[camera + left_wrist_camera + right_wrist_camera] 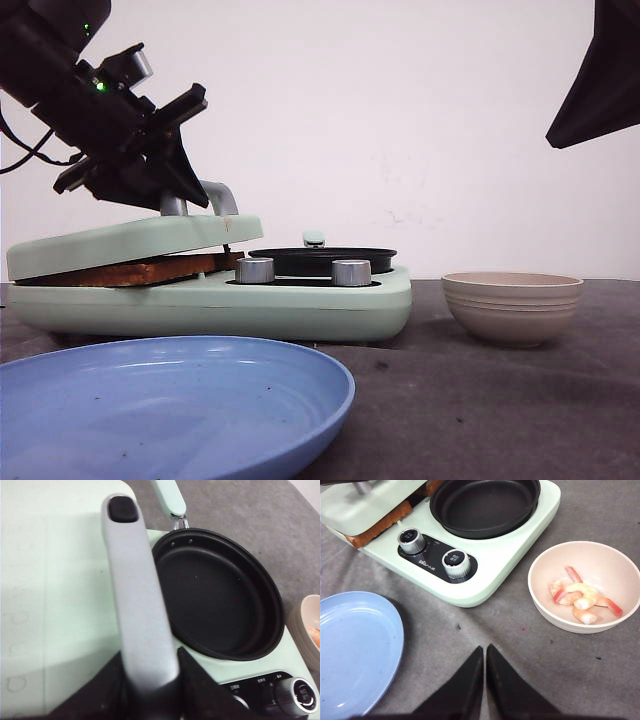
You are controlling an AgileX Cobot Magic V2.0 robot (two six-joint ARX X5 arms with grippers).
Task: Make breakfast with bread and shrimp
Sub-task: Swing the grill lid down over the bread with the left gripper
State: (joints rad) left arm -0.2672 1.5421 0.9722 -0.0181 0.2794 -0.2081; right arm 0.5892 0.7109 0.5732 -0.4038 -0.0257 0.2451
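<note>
A toasted bread (pixel 130 271) slice lies in the pale green breakfast maker, under its lid (pixel 130 242); only the brown crust edge (pixel 377 526) shows. The lid sits tilted over it, a little apart at the pan side. My left gripper (pixel 150 652) is shut on the lid's grey handle (pixel 137 595), and from the front it (pixel 185 200) comes down at a slant onto that handle. Several orange-pink shrimp (pixel 582 597) lie in a beige bowl (pixel 535 575) to the right of the appliance. My right gripper (pixel 485 649) hangs shut and empty above the grey tabletop, nearer than the bowl.
An empty black pan (pixel 485 505) sits in the appliance's right half, behind two silver knobs (pixel 456 562). A blue plate (pixel 170 410) lies empty at the front left. The bowl (pixel 512 305) stands right of the appliance. The right arm (pixel 600 80) is high at the right.
</note>
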